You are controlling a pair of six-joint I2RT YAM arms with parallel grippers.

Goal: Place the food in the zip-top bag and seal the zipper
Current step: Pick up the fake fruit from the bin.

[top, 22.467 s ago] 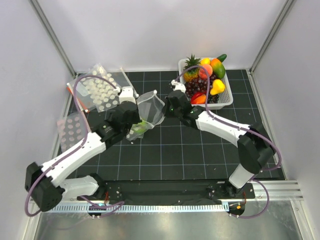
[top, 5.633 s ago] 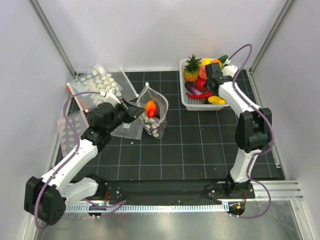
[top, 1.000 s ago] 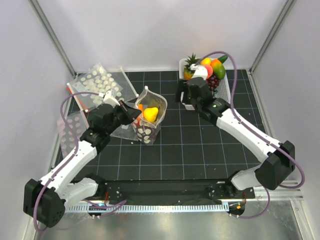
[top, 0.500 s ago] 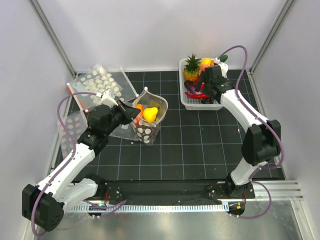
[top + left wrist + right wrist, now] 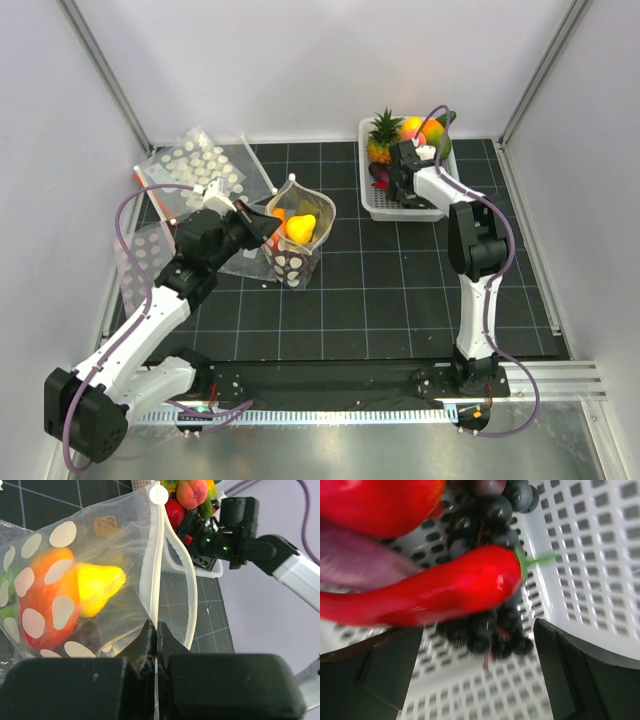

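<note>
The left gripper (image 5: 156, 637) pinches the zipper (image 5: 159, 555) of the zip-top bag (image 5: 100, 540). Yellow and orange food (image 5: 97, 587) shows inside, the lower pieces blurred. The right gripper (image 5: 480, 675) is spread wide in the basket (image 5: 600, 555) over a chili (image 5: 445, 592) and half-hidden grapes (image 5: 485, 625).

Your left tool (image 5: 262, 222) meets the mouth edge of the zip-top bag (image 5: 296, 262), which stands on the desk (image 5: 380, 300) with a yellow food piece (image 5: 302, 228) inside. Your right tool (image 5: 398, 182) reaches into the white basket (image 5: 441, 211).
</note>
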